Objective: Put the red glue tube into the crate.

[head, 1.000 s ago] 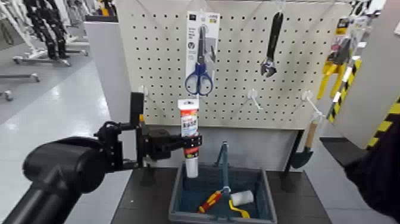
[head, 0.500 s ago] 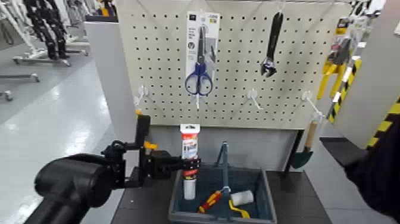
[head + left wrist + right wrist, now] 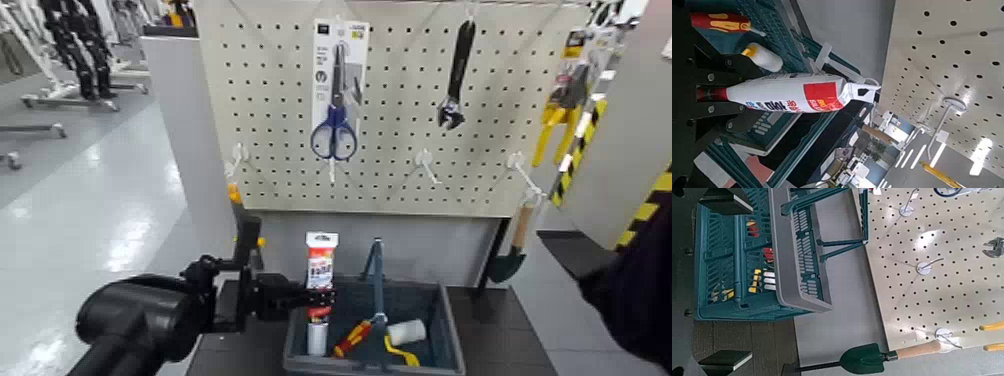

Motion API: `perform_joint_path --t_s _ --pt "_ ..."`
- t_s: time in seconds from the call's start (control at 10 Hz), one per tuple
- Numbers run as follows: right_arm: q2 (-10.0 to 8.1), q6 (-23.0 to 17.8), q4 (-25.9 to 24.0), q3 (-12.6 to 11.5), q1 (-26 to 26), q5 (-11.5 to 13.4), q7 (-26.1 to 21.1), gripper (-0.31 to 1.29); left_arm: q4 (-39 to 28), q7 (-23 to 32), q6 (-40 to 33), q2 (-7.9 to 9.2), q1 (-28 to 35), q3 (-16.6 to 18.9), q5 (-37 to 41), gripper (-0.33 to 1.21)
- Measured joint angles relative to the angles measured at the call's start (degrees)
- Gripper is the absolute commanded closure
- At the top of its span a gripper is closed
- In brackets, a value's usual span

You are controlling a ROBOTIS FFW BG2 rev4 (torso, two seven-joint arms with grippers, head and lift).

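The red glue tube (image 3: 320,262) hangs upright, white end up, with its lower end inside the left part of the crate (image 3: 445,345). My left gripper (image 3: 320,296) is shut on the tube's middle from the left. In the left wrist view the tube (image 3: 789,94) lies across the picture in front of the crate's slotted wall (image 3: 782,129). The crate's teal handle (image 3: 376,275) stands just right of the tube. My right gripper (image 3: 742,279) is open and empty, off to the right of the crate (image 3: 735,290); only that arm's dark bulk (image 3: 635,285) shows in the head view.
A red-and-yellow screwdriver (image 3: 352,338) and a white roller (image 3: 407,332) lie in the crate. On the pegboard behind hang scissors (image 3: 334,90) and a wrench (image 3: 457,75). A trowel (image 3: 510,255) hangs at the right. The crate stands on a dark table (image 3: 240,345).
My left gripper has lowered the tube steadily and drawn a little nearer; the tube's lower end has gone from above the crate's rim to down inside it.
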Motion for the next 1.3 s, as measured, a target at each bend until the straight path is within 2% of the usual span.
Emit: perform_joint_path --t_s 0.5,0.6,0.7,0.8,1.3 --pt "0.00 0.0 -0.1 0.0 0.0 0.2 0.0 0.03 7.2 -0.9 -3.0 -1.14 -1.7 -0.9 -2.0 1.15" --pt "0.00 0.0 -0.1 0.1 0.0 0.2 0.0 0.03 7.8 -0.9 -3.4 -1.22 -1.9 -1.0 -2.4 0.86" --pt "0.00 -0.1 -0.1 0.1 0.0 0.2 0.0 0.03 8.0 -0.6 -3.5 -1.24 -2.1 -1.0 -3.0 0.12" --pt "0.00 -0.1 -0.1 0.1 0.0 0.2 0.0 0.03 8.1 -0.5 -3.5 -1.24 -2.2 -0.9 -3.3 -0.15" --pt "0.00 -0.2 -0.1 0.1 0.0 0.3 0.0 0.03 7.9 -0.5 -4.3 -1.17 -2.6 -1.0 -3.4 -0.12"
